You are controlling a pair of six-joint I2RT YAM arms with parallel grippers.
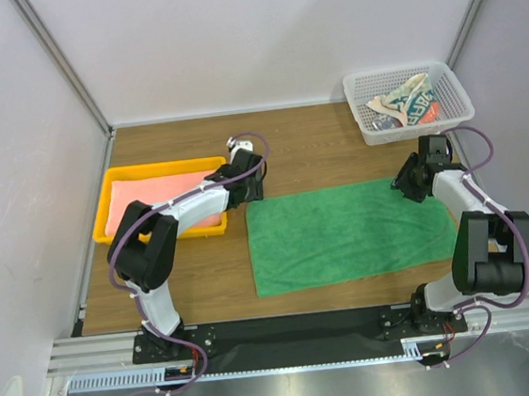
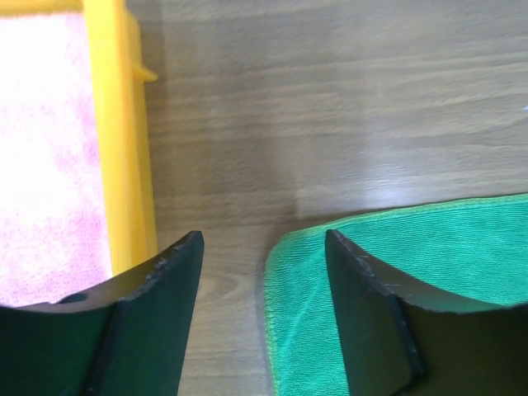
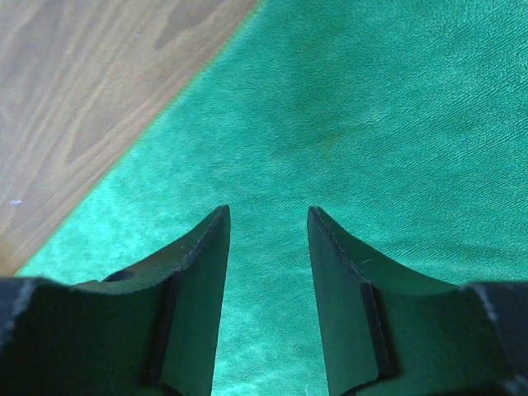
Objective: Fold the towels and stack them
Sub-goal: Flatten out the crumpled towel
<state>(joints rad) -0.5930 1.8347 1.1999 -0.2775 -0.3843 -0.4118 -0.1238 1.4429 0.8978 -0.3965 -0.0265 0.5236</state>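
Poised at the far corners of the green towel (image 1: 349,232), spread flat mid-worktop (image 1: 334,143).
Could miss the left corner, with the gap of the left fingers (image 2: 157,313) mostly over bare wood, then skew the fold by lifting one corner alone. Both pairs parted, gripping nothing; right fingers (image 3: 190,289) above the far right corner. At left, pink towel (image 1: 165,194) in the tray (image 1: 105,210).

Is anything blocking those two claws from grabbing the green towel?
Nothing visible does. The left gripper hangs open mostly over bare wood beside the green towel at its far left corner. The right gripper is open near its far right corner. Only cloth and table lie beneath.
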